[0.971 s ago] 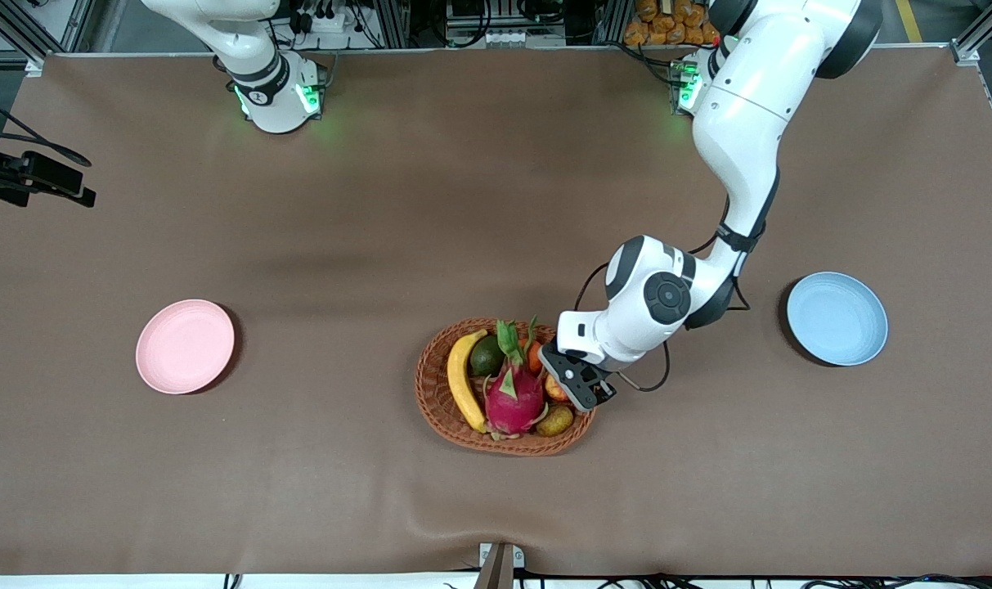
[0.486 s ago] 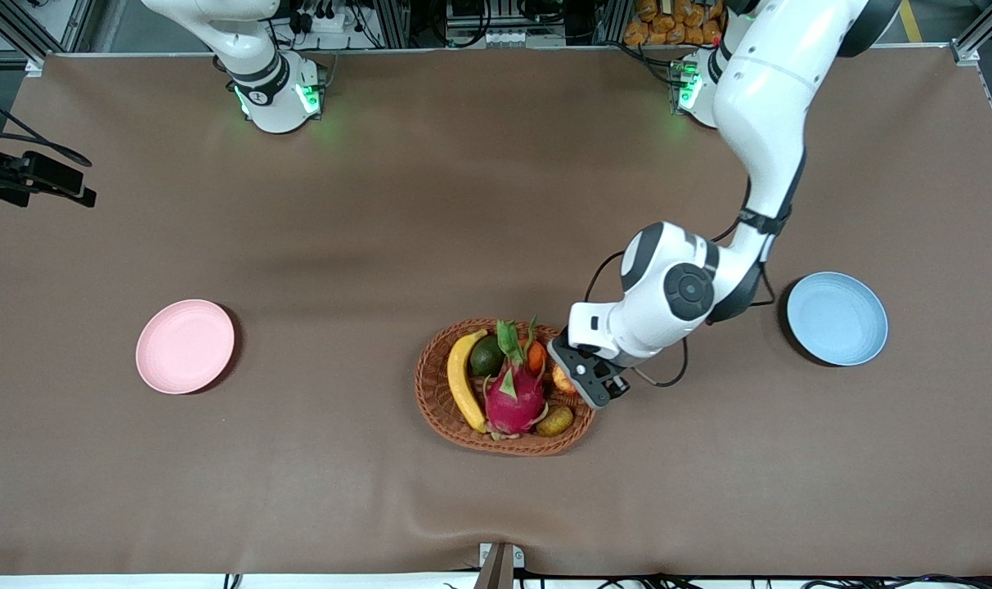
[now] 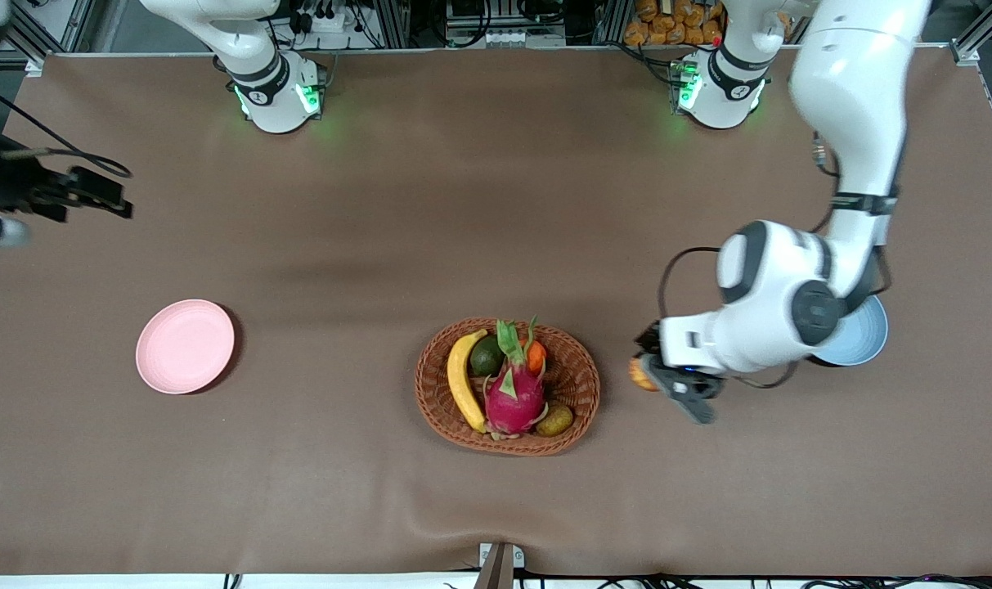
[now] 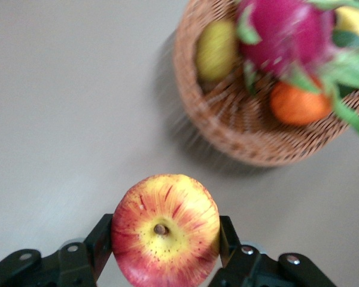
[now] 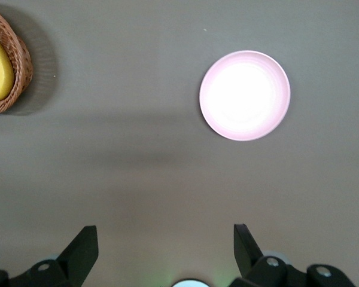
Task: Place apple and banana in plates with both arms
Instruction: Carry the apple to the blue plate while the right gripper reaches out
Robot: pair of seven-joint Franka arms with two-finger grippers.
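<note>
Midway through carrying, the left gripper [image 3: 663, 383] clamps the small round red-and-yellow apple [image 4: 165, 230] over bare table between the brown oval wicker basket [image 3: 581, 384] and the light blue plate [image 3: 868, 339]; next, I judge, it must reach that plate and release. One long yellow banana [image 3: 464, 382] lies in the basket. Two plates: the pale pink plate [image 3: 185, 346] sits empty. The right gripper [image 5: 166, 251] starts in over the table, fingers spread, high near its base.

We can read no text, label, brand, number or sign anywhere in these views. Small dark marks show on the arm bases [image 3: 276, 92] by the green lights, but we cannot make them out.
</note>
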